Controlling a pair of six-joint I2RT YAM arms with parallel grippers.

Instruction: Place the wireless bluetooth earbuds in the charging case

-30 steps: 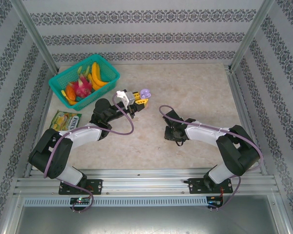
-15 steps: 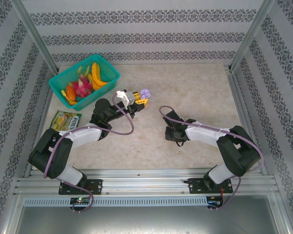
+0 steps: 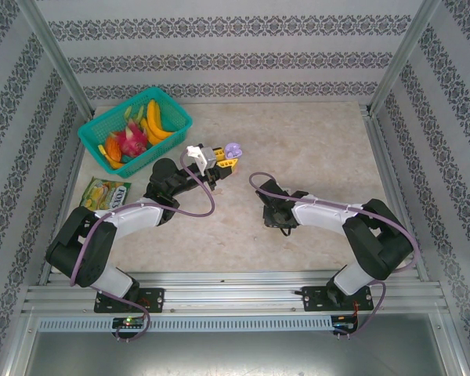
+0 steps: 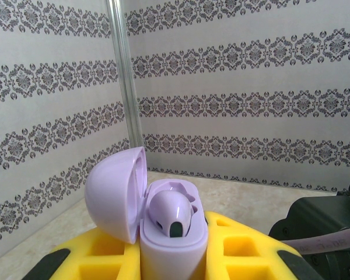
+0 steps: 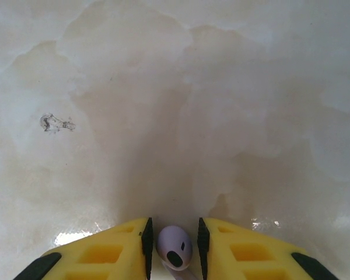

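Left claw (image 4: 172, 245) clenched on open lilac case (image 4: 114, 195) with first bud (image 4: 172, 211) seated inside; right claw (image 5: 172, 233) straddles second bud (image 5: 175, 248) over bench (image 5: 163, 116), can't tell if grasped.

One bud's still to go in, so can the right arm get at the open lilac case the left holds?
Probably yes: the lilac case, lid open in the left fingers, has nothing blocking it.

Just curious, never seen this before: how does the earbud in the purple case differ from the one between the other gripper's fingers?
The cased earbud sits nested in the open lilac charging case, held up by the left gripper. The loose earbud sits bare between the jaws of the right gripper, low over the table. Both are lilac with a dark spot.
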